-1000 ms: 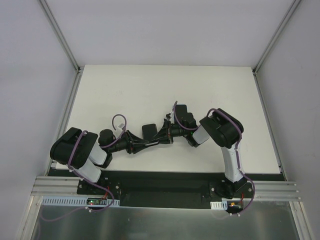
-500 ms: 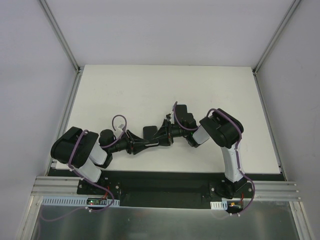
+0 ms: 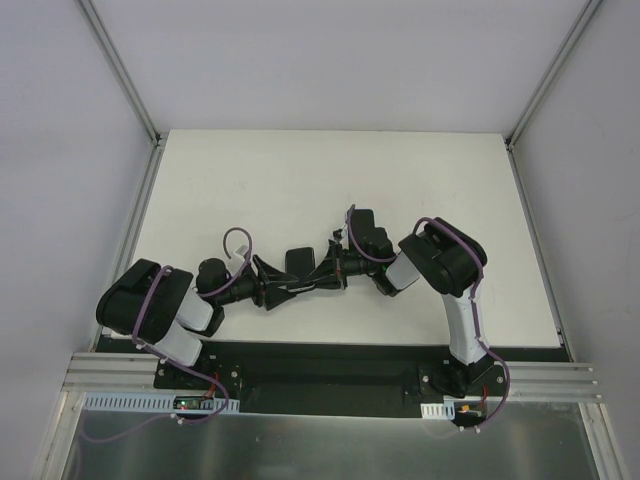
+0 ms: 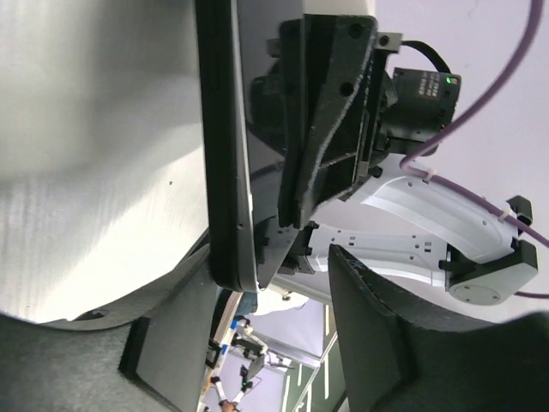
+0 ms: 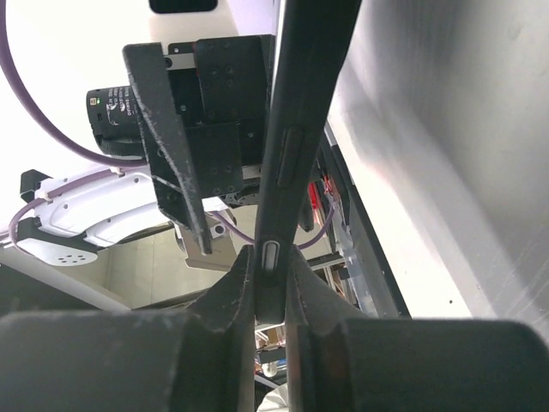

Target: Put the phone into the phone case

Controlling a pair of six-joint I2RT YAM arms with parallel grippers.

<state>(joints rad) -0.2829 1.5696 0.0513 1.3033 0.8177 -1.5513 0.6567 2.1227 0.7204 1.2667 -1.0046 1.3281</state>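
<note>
One phone (image 5: pixel 300 112) pinched by right gripper (image 5: pixel 270 262); left gripper (image 4: pixel 270 270) spread apart

**A robot test cell in a lab**

A white tabletop (image 3: pixel 400 170) sits boxed in by plain white panels (image 3: pixel 60 150) on aluminium corner posts (image 3: pixel 120 70). Two black-and-white robot arms, the left arm (image 3: pixel 160 310) and the right arm (image 3: pixel 445 265), are bolted to a black base plate (image 3: pixel 330 365) on a slotted aluminium rail (image 3: pixel 540 378). Purple cables (image 3: pixel 237 232) and a small circuit board (image 3: pixel 190 403) lie exposed at the front.
</note>
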